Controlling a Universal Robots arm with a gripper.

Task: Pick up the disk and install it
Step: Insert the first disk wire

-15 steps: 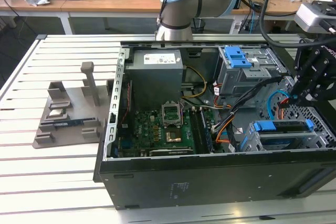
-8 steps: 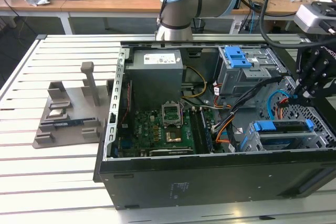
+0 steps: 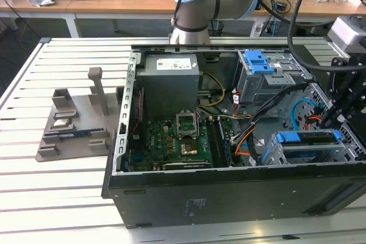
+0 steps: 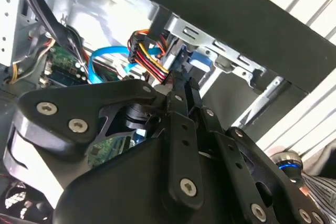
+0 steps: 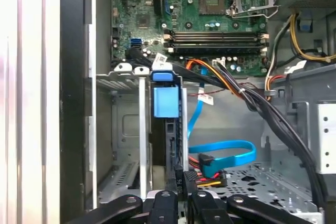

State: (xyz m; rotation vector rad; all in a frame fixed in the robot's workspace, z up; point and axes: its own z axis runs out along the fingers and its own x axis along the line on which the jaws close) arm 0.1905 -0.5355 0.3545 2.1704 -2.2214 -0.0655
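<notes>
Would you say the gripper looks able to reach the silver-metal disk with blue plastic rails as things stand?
Probably yes: the gripper hangs right by the disk in the metal cage, and the black cables pass beside it.

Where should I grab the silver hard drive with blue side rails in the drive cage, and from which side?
Probably by the blue plastic rail end of the silver hard drive, coming down through the case's open side: it stands edge-on between the grey metal cage walls, so that edge looks the most exposed.
</notes>
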